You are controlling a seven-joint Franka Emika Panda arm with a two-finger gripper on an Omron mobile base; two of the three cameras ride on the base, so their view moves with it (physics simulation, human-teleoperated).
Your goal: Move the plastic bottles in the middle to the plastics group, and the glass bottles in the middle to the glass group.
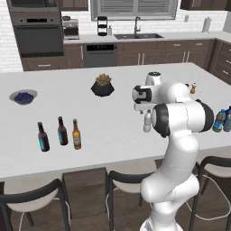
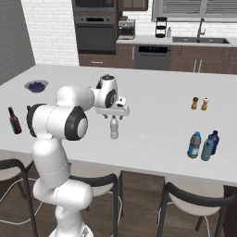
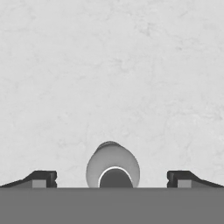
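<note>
Pincer (image 3: 112, 179) jaws wide apart, holding nothing | pale bottle (image 3: 113, 164) right under it, between its tips | amber bottle (image 1: 76, 134) already beside brown bottles (image 1: 53, 134) | this one still to move.

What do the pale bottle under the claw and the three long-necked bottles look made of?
Pale bottle: likely thin plastic, translucent greyish-white, matte, with a cap; the open claw hangs right above it.
Amber bottle: looks like glass, see-through brown, glossy, paper-like yellow label.
Two dark bottles: probably glass too, dark brown, slim necks. The render leaves it open.
</note>
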